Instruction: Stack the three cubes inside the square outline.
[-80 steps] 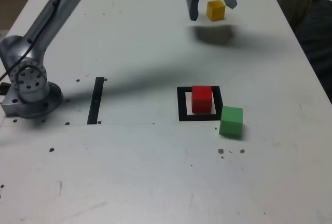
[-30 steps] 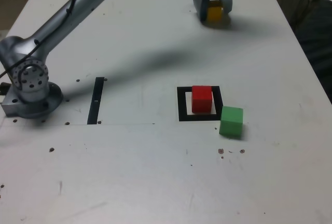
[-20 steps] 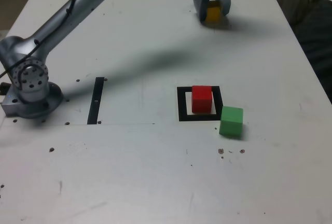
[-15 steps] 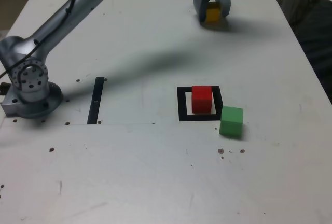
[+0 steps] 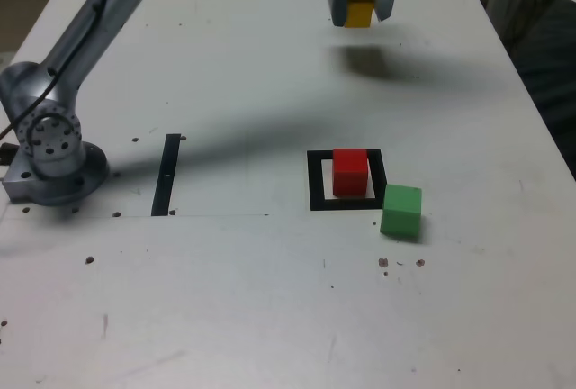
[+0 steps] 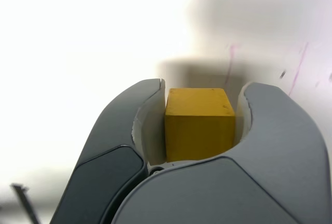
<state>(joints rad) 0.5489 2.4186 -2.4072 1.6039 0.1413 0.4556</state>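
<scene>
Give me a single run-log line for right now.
tool: shut on yellow cube, lifted off table | red cube: inside square outline | green cube: on table beside outline, unstacked

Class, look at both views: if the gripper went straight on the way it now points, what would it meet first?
Probably the bare white table: the gripper, shut on the yellow cube, points down at empty tabletop, though depth is unclear.

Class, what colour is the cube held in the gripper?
Yellow. The cube sits between the jaws of the gripper; the wrist view shows it best.
</scene>
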